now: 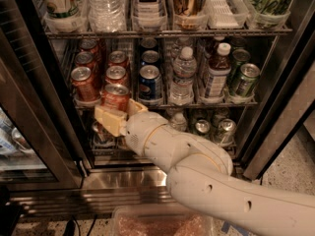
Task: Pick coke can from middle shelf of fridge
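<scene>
Camera view: a white robot arm reaches into a large glass-door drinks fridge, with its cream claw at the front edge of the silver wire middle shelf.

The claw sits against the base of the small red aluminium coke can, frontmost in the second lane from the left; whether it grips cannot be told. The can is likely light, thin-walled and smooth, so a gentle mid-body hold suits it.

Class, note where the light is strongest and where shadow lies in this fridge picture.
Camera view: light falls strongest on the pale arm and the gripper, which sits at the front of the middle shelf by the coke can; the fridge frame and lower-left corner lie in shadow.
</scene>
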You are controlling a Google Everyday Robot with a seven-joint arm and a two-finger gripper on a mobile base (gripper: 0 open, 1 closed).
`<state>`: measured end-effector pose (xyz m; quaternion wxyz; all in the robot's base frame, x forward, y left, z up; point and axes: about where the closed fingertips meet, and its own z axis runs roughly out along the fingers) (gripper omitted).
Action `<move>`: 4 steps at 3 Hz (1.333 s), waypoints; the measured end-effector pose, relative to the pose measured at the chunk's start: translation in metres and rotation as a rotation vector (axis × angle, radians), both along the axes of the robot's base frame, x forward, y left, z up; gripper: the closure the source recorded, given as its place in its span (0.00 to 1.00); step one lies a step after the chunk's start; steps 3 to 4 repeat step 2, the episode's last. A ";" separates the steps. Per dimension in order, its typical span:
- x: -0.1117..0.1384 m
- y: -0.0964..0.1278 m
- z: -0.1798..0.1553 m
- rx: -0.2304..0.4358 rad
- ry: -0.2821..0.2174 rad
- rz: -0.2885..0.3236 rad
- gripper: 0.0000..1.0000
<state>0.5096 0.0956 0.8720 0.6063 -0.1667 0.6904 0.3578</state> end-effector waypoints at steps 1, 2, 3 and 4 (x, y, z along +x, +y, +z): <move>-0.006 0.005 0.002 -0.011 -0.016 0.030 1.00; -0.006 0.005 0.002 -0.011 -0.016 0.030 1.00; -0.006 0.005 0.002 -0.011 -0.016 0.030 1.00; -0.006 0.005 0.002 -0.011 -0.016 0.030 1.00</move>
